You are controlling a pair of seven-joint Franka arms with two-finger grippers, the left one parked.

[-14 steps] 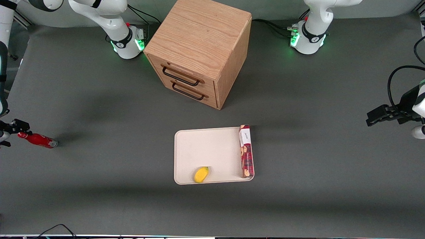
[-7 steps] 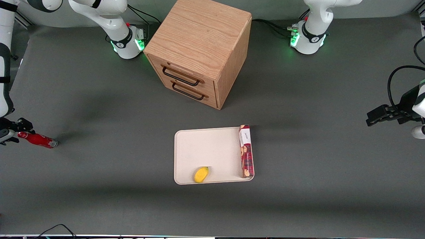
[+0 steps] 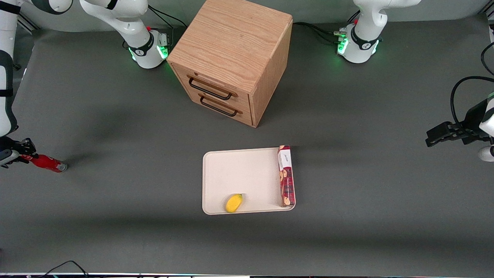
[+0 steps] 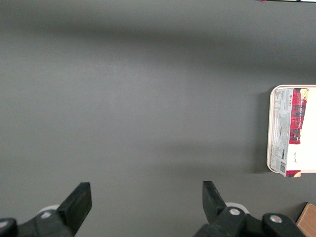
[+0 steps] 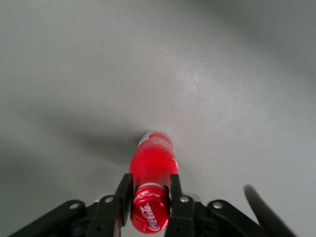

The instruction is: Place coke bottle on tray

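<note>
The black two-finger hand [image 5: 149,201] grips the slim red coke bottle [image 5: 152,170] at its neck. The bottle stands on the grey bench [image 3: 115,216], well apart from the flat cream-white tray [image 3: 239,173].

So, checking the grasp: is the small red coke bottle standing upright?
Upright: the small red coke bottle stands on its silvery base, red cap toward the wrist camera, the gripper with its fingers at the neck.

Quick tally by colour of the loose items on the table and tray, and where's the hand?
Red: 2, the coke bottle with the hand at its cap end, and the biscuit box on the tray
Yellow: 1, the mango-shaped fruit on the tray
Cream-white: 1, the tray
Total: 4
</note>
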